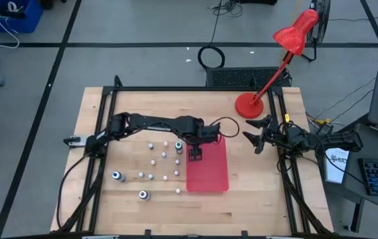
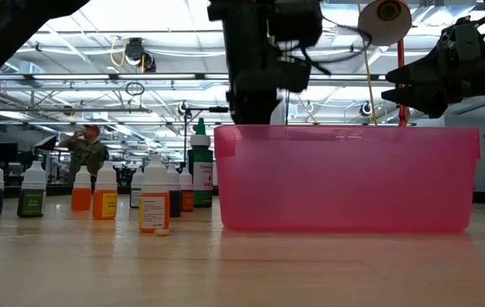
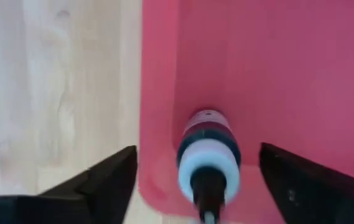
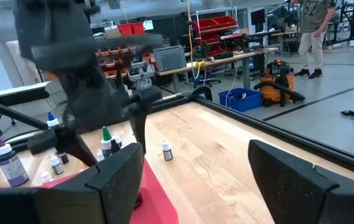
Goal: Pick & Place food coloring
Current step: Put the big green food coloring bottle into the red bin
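Left gripper (image 1: 194,154) over the red tray (image 1: 208,178), fingers spread wide.

I held nothing: one food coloring bottle (image 3: 208,158) stood free between my open fingers (image 3: 105,183), inside the tray near its corner. The other bottles (image 1: 117,176) stood on the table (image 1: 95,133) beside the tray. My right gripper (image 1: 256,139) waited open, well apart.

You see a translucent pink-red tray (image 1: 208,174) on the pale wooden table (image 1: 255,192). In the left wrist view, the bottle (image 3: 208,155) inside it has a dark cap, a light blue collar and a dark body. Beside the tray stand white-capped bottles (image 2: 97,194) holding orange, green and dark liquid. A red lamp (image 1: 288,40) leans over the table.
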You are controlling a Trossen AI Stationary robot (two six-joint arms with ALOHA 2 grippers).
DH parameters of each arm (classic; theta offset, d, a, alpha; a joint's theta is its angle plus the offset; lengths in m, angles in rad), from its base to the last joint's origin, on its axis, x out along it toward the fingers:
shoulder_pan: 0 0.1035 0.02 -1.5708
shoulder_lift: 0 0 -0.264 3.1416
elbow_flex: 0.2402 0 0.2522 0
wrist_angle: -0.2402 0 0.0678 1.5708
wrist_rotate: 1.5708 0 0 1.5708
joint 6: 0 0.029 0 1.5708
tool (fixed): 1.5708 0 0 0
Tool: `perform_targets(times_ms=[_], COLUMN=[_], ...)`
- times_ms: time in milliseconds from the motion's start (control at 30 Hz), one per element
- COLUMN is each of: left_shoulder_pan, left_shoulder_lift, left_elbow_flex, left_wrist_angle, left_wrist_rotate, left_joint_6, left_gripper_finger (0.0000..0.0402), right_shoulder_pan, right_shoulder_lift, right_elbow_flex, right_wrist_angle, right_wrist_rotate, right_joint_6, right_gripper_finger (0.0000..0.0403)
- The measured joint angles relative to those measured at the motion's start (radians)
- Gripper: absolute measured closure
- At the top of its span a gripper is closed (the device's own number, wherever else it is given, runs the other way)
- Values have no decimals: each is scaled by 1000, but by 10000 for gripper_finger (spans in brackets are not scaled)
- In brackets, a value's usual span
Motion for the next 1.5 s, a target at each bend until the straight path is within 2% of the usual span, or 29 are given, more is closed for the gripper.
perform_targets(times_ms=[100,167,367,500,900,1133,1300,1500], left_shoulder_pan=[4,4,1,-12,-45,-68,-70,-64], left_shoulder_lift=[2,2,1,0,-6,-5,-5,-4], left_elbow_flex=[51,82,104,97,76,-7,-64,-134], left_wrist_angle=[-79,-146,-383,-377,-360,-343,-289,-223], left_wrist_rotate=[-8,-30,-70,-37,-41,-40,-40,-40], left_joint_6=[-19,-29,-94,-94,-99,-116,-124,-106], left_gripper_finger=[20,8,23,43,89,94,90,103], right_shoulder_pan=[0,0,0,0,0,0,0,0], right_shoulder_lift=[0,0,0,0,0,0,0,0], right_elbow_flex=[0,0,0,0,0,0,0,0], right_wrist_angle=[0,0,0,0,0,0,0,0], right_wrist_rotate=[0,0,0,0,0,0,0,0], right_joint_6=[0,0,0,0,0,0,0,0], right_gripper_finger=[124,124,124,124,124,124,124,124])
